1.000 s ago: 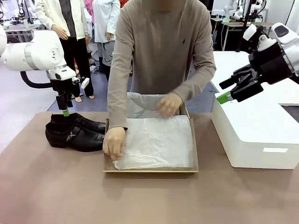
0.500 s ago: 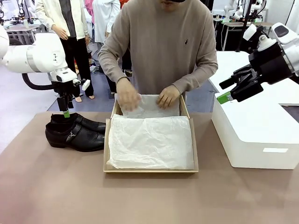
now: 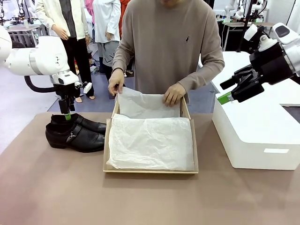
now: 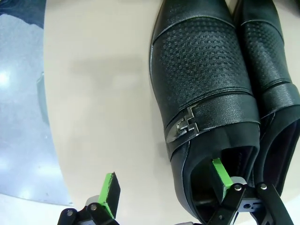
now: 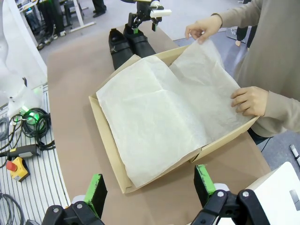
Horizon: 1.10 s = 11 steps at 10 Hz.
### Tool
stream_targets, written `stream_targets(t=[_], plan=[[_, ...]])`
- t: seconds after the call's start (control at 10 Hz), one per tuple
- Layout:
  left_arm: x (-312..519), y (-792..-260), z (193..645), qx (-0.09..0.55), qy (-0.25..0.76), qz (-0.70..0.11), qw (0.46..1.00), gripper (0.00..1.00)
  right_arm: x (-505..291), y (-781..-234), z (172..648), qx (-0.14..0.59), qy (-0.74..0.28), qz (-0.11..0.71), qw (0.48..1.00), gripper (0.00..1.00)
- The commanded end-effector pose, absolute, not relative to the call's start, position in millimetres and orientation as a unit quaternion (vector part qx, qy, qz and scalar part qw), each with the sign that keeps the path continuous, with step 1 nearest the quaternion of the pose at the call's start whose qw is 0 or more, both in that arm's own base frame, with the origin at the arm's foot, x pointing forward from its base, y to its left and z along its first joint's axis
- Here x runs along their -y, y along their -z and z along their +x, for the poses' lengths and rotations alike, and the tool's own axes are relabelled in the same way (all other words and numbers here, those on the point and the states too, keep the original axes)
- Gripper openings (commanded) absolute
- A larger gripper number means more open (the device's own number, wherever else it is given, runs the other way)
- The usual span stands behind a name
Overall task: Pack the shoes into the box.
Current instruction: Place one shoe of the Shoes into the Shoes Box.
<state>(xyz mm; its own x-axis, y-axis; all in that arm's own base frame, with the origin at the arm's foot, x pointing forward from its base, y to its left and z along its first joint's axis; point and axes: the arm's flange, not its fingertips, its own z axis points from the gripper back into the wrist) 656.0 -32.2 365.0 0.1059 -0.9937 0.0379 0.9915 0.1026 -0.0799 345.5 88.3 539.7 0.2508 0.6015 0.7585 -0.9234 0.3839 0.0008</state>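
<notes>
The shoes (image 3: 77, 133) are glossy black and lie side by side at the table's left, toes pointing at the box (image 3: 107, 143). My left gripper (image 3: 68, 115) stands open at the far shoe's heel. In the left wrist view one green pad (image 4: 218, 174) is inside that shoe (image 4: 201, 70) and the other is outside its buckle side, so the left gripper (image 4: 164, 182) straddles the shoe's wall. The open cardboard box (image 5: 108, 149) is lined with white tissue paper (image 3: 151, 143). My right gripper (image 3: 228, 97) hangs open and empty to the right of the box, also seen as right gripper (image 5: 150, 185).
A person stands across the table, one hand (image 3: 115, 86) lifting the tissue's rear sheet and the other hand (image 3: 174, 94) on the box's back wall. A large white block (image 3: 255, 136) takes up the right side. The table's edge (image 4: 47, 140) runs close beside the shoes.
The person's hands left the flat tissue and now lift its rear sheet at the back of the box. My left gripper sank slightly onto the far shoe's heel. The right arm stayed still.
</notes>
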Motion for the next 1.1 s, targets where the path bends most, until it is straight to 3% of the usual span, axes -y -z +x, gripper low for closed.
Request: stream_targets(t=[0.0, 0.6, 1.0], plan=[[30, -360, 659, -0.022, 0.68, -0.048, 0.731, 1.0, -89, -539, 350, 0.358, -0.513, 0.237, 0.743, 1.0], [29, -347, 658, -0.033, 0.674, -0.068, 0.735, 1.0, -89, -539, 350, 0.358, -0.513, 0.237, 0.743, 1.0], [28, -348, 654, -0.039, 0.67, -0.067, 0.738, 0.21, -89, -539, 350, 0.358, -0.513, 0.237, 0.743, 1.0]])
